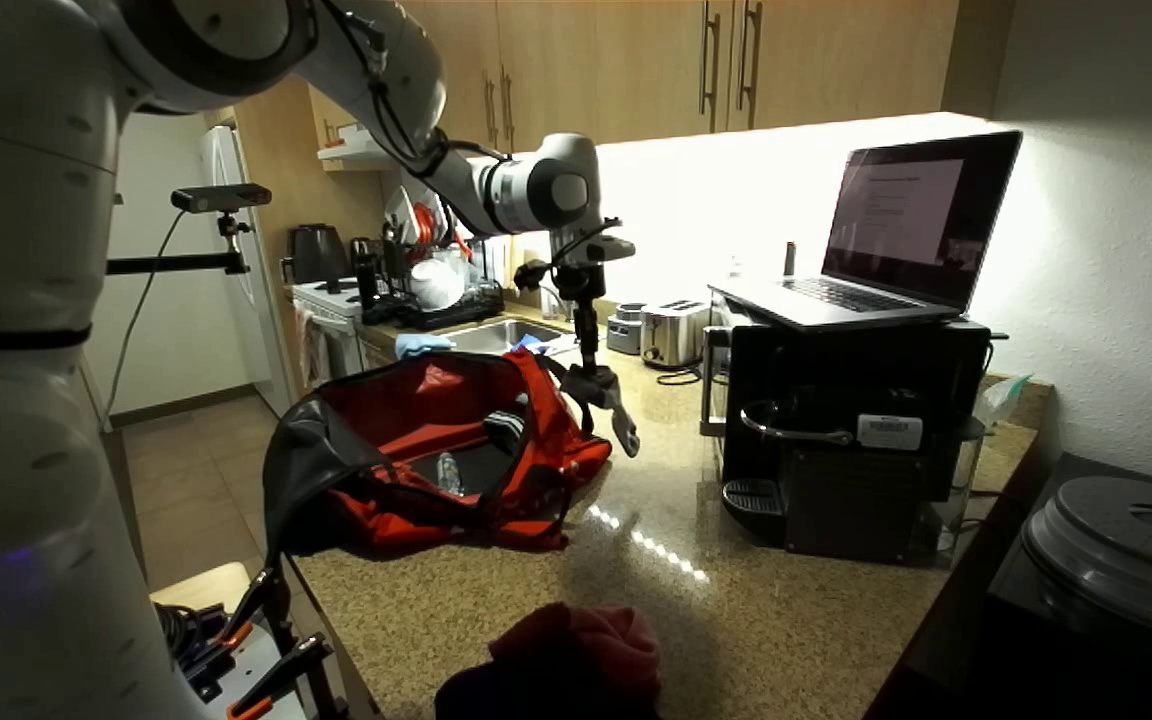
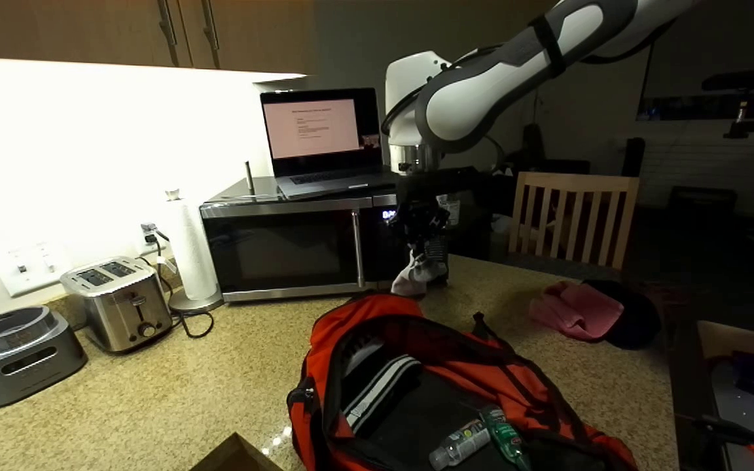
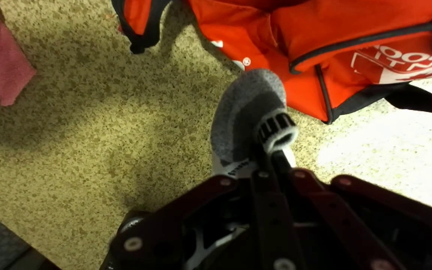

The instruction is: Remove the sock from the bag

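The grey-and-white fabric sock with the black-striped cuff [image 3: 248, 116] is already out, hanging just beside the big red-and-black fabric duffel bag [image 1: 571, 450]; can't tell if they touch. The black metal gripper [image 3: 272, 159] has its fingers squeezed together on the sock near the cuff. It's the only gripper here, and the sock sits right at the fingertips and droops below them, so imo the next move is all about going down and letting go. As for pointing, it's bent over the grip: the rounded grey end aims bagward in the wrist view, while in both exterior views the pale end hangs, long axis steep, leaning toward the wall edge of the speckled beige stone countertop [image 1: 756, 620]. A rumpled pink cloth [image 2: 573, 311] lies well apart, near the countertop's free corner.
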Robot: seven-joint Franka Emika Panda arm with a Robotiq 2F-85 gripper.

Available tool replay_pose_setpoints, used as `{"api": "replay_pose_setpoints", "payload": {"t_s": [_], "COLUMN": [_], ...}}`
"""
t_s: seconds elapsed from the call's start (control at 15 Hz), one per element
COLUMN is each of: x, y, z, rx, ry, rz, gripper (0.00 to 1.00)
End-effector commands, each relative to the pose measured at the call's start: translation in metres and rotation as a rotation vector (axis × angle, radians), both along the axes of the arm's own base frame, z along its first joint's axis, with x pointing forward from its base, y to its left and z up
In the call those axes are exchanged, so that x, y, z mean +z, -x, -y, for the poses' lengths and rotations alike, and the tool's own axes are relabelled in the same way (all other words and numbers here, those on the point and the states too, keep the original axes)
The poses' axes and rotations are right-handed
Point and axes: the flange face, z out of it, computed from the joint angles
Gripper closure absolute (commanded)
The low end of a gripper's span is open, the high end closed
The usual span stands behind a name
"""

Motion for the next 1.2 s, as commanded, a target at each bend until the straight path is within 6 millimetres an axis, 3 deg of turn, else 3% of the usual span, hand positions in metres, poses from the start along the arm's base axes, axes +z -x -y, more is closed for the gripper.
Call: {"api": "replay_pose_setpoints", "payload": {"t_s": [0.0, 0.6, 0.87, 1.13], "x": [0.001, 0.002, 0.01, 0.022], "y": [0.0, 0.0, 0.001, 0.005], "z": [-0.001, -0.001, 0.014, 0.043], "rx": [0.002, 0.005, -0.021, -0.062], "ry": [0.002, 0.003, 0.024, 0.048], "rz": [0.001, 0.002, 0.011, 0.025], "gripper": [0.96, 0.96, 0.97, 0.97]}}
